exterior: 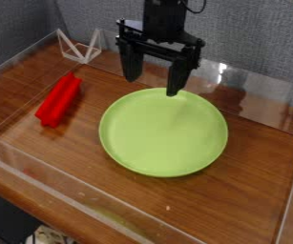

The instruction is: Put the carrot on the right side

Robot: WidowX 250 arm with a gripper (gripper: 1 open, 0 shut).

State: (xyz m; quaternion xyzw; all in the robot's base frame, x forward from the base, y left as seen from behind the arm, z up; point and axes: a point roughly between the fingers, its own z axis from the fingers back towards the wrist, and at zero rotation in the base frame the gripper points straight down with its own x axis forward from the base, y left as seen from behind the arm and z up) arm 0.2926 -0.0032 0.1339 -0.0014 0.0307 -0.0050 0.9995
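We judge the task as barely begun; the carrot (58, 100), a red blocky bar, lies flat on the wooden bench (257, 157) at the left of the view, well apart from the claw (153, 78) and touched by nothing; it has not been lifted, and it is not yet on the right side, where bare wood shows past the plate's far edge. The claw hangs above the back rim of the green plate (163, 133), pointing down, its dark fingers (177, 74) spread wide with nothing between them; so we read it as empty and ready, yet placed over the plate rather than over the carrot. What is left, as we see it, is nearly everything: bringing the claw across to the left, settling over the red bar, closing on it, carrying it over or around the plate, and setting it down on the right. As for containers, the plate is the only dish here, and it is empty; its lime surface shows no object on it. A low clear wall (136, 212) rings the bench, and a small white wire-like frame (78, 45) stands at the back left corner; we cannot tell what that frame is.
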